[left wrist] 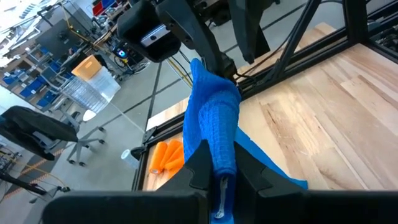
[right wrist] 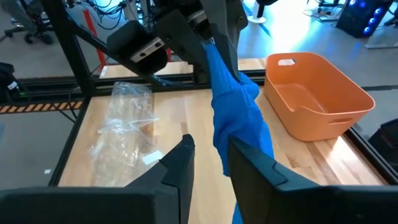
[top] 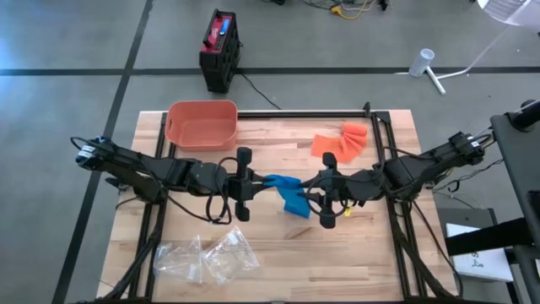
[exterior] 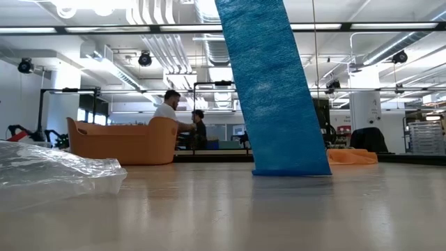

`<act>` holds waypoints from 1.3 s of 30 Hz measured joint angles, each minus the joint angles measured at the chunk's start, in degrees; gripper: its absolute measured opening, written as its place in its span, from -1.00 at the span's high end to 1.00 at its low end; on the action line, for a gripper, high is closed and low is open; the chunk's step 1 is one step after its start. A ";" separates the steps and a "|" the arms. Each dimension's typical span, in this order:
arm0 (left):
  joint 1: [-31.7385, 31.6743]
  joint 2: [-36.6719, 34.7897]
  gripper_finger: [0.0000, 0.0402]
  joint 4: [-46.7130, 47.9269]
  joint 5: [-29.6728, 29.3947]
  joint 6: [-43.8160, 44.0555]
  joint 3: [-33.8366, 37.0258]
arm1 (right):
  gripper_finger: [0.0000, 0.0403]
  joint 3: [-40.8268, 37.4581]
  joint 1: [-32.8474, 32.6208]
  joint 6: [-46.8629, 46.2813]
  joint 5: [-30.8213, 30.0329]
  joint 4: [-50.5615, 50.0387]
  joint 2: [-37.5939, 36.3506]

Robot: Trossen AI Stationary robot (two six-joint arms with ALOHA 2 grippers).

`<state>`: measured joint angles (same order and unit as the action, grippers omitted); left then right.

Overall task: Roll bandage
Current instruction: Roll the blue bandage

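Note:
A blue bandage (top: pixel 289 194) hangs between my two grippers above the middle of the wooden table. It is bunched at the top. In the low view it falls as a wide strip (exterior: pixel 268 90) whose lower end (exterior: pixel 293 167) rests on the table. My left gripper (left wrist: pixel 219 169) is shut on the bunched top and comes from the table's left (top: pixel 253 181). My right gripper (right wrist: pixel 208 152) faces it from the right (top: pixel 314 187) and is open. Bare table shows between its fingers, and the bandage (right wrist: pixel 236 112) hangs just past one fingertip. My left gripper pinches the bandage's bunched upper end (left wrist: pixel 217 134) between its two fingers, several layers gathered together. The fingers come roughly level from the table's left. The bandage hangs below them, with its lower end on the table. My right gripper: one finger (right wrist: pixel 245 163) stands against the hanging bandage, and I cannot tell whether it touches.
An orange bin (top: pixel 202 124) stands at the far left of the table. Orange cloth pieces (top: pixel 342 141) lie at the far right. Crumpled clear plastic bags (top: pixel 207 257) lie near the front left. A black and red box (top: pixel 221 49) sits on the floor beyond the table.

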<state>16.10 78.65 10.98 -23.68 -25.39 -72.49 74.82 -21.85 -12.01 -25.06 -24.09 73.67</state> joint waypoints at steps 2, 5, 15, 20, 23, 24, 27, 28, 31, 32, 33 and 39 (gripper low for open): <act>0.00 0.00 0.91 0.03 0.00 0.00 0.00 | 0.55 -0.10 0.00 0.41 0.00 0.29 0.00; 0.00 0.00 0.91 0.01 0.00 0.00 0.00 | 0.55 -0.12 0.10 0.70 -0.71 0.60 0.00; 0.00 -0.02 0.91 0.03 0.00 -0.02 0.00 | 0.54 -0.21 0.50 1.07 -3.56 0.76 0.02; 0.00 -0.02 0.92 -0.03 0.00 0.00 0.00 | 0.54 -0.23 0.86 1.50 -3.57 1.31 0.91; 0.00 -0.01 0.91 0.35 0.01 -0.02 0.00 | 0.54 -0.25 0.87 2.57 -3.67 2.60 2.10; 0.00 -0.01 0.91 0.10 0.03 -0.02 0.00 | 0.54 -0.25 0.87 3.23 -3.72 3.74 2.57; 0.02 -0.02 0.91 -0.03 0.17 -0.20 0.00 | 0.55 -0.25 0.87 5.35 -3.84 5.23 3.06; 0.02 -0.02 0.91 -0.27 0.19 -0.32 0.00 | 0.55 -0.25 0.88 5.58 -3.81 5.59 3.06; 0.00 -0.04 0.92 -0.49 0.09 -0.42 0.00 | 0.59 -0.25 1.16 5.63 -3.72 5.87 2.97; 0.00 -0.04 0.92 -0.46 0.04 -0.42 0.00 | 0.61 -0.25 1.16 5.65 -3.61 5.64 2.95; 0.00 -0.04 0.92 -0.48 0.05 -0.42 0.00 | 0.63 -0.25 1.16 5.76 -3.61 5.54 2.94; 0.02 -0.03 0.91 -0.41 -1.90 -0.43 0.00 | 0.94 -0.25 1.16 7.98 -3.35 5.76 3.08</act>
<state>16.12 78.63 10.57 -25.58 -25.82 -72.49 74.56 -20.69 -4.03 -28.41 -18.33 76.75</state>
